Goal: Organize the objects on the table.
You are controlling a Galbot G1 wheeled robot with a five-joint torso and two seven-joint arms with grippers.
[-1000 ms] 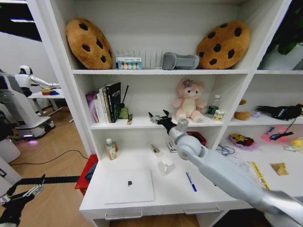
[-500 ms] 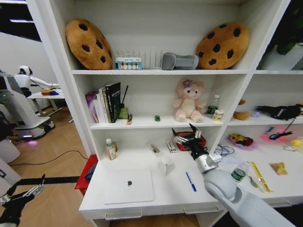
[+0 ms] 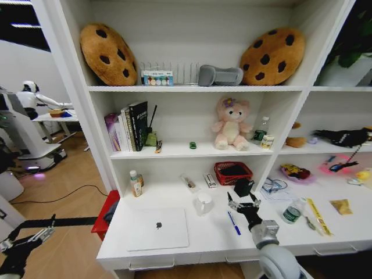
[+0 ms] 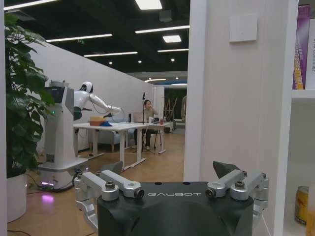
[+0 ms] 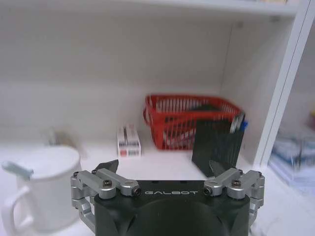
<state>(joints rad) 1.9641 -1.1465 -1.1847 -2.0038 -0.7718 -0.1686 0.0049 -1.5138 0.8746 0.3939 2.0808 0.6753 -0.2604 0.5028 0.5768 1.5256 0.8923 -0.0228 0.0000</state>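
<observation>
The thin silver laptop (image 3: 158, 228) lies shut at the front left of the white table (image 3: 203, 238). A blue pen (image 3: 234, 222) lies to its right. The tiny green toy car (image 3: 193, 145) stands on the shelf above, left of the pink plush. My right gripper (image 3: 244, 204) hovers open and empty just above the table, beside the blue pen's far end. In the right wrist view it (image 5: 163, 167) faces the back of the table. My left gripper (image 3: 26, 241) is held level, left of the table, and it (image 4: 171, 169) is open.
A white mug (image 3: 203, 203) with a spoon stands left of my right gripper. Behind it are a black mesh pen holder (image 5: 218, 145), a red basket (image 5: 189, 120) and a small box (image 5: 129, 141). A bottle (image 3: 136, 183) stands at the back left.
My right arm has drawn back from the shelf and come down to just above the table. The green toy car stays on the shelf.
</observation>
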